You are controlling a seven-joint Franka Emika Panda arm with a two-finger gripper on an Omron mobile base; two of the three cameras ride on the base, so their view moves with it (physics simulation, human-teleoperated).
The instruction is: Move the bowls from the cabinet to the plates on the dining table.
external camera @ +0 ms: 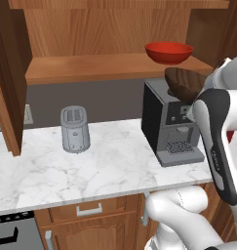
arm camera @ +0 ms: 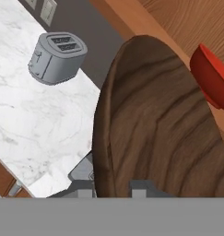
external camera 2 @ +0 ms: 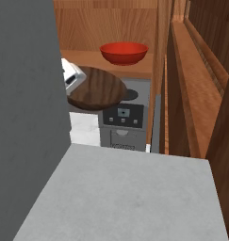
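We've got the wooden bowl (external camera 2: 96,88) pinched by its rim, tilted mid-frame over the coffee machine (external camera: 169,122); red bowl (external camera: 168,52) waits on the cabinet shelf (external camera: 90,68).

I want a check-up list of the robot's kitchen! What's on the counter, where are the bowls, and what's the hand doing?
Surface: white marble counter, bare in the middle.
Job's things: brown bowl is out of the cabinet, held in the air over the coffee machine; red bowl sits on the cabinet shelf.
Clutter: grey toaster standing on the counter, coffee machine to its right.
Gripper: gripper is shut on the brown bowl's rim, bowl tilted.
Cables: nothing seen.
Surroundings: open cabinet door, wall sockets, wooden drawers under the counter.
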